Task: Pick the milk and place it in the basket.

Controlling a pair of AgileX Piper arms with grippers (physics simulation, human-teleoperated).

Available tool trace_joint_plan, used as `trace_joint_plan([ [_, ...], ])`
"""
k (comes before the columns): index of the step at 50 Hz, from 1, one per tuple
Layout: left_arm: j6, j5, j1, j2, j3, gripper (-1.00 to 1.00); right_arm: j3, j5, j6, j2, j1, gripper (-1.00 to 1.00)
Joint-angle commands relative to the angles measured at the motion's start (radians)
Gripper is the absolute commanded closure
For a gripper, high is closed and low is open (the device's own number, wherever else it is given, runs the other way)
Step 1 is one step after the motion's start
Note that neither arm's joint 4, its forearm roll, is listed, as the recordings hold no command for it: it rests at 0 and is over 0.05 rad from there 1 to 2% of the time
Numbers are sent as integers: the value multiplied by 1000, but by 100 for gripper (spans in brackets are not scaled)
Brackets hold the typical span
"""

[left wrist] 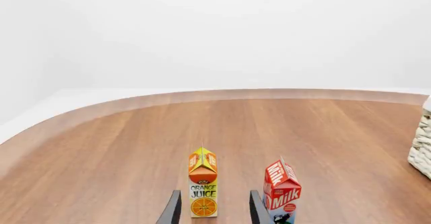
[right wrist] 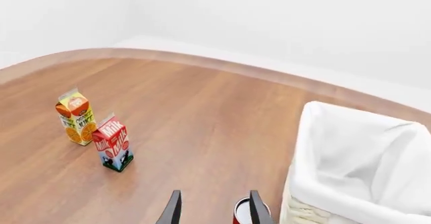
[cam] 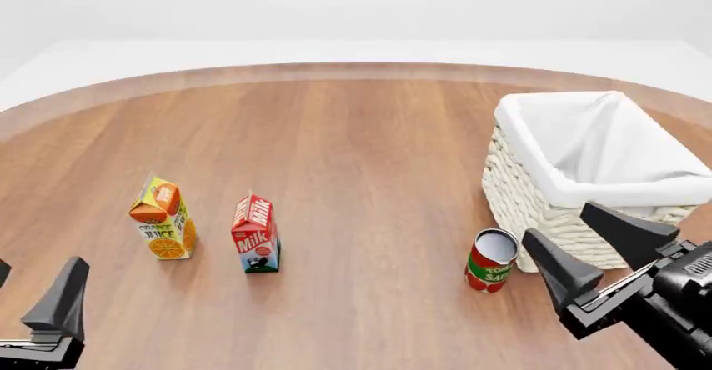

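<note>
Two cartons stand upright near the table's (cam: 368, 137) left side: the milk (cam: 255, 236) just at 3 o'clock of the orange juice carton (cam: 163, 218), apart from it. Well away at 3 o'clock sits the basket (cam: 589, 178), a tomato can (cam: 491, 261) beside its near-left corner. Both the left gripper (cam: 33, 299) and right gripper (cam: 595, 249) hover with jaws spread wide, holding nothing.

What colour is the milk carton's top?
Red, with white lettering, on the small gable-top milk carton; clearest in the front view.
</note>
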Motion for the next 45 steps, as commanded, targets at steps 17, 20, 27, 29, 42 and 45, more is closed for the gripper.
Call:
trace_joint_plan([
  [17, 0, 0, 0, 0, 0, -100, -258, 68, -17, 297, 105, -100],
  [20, 0, 0, 0, 0, 0, -100, -285, 85, -7, 326, 130, -100],
  [27, 0, 0, 0, 0, 0, -100, -354, 127, 3, 388, 184, -100],
  [29, 0, 0, 0, 0, 0, -100, -377, 131, 6, 422, 194, -100],
  [42, 0, 0, 0, 0, 0, -100, -480, 151, 66, 520, 214, -100],
  [45, 0, 0, 0, 0, 0, -100, -505, 160, 83, 550, 226, -100],
])
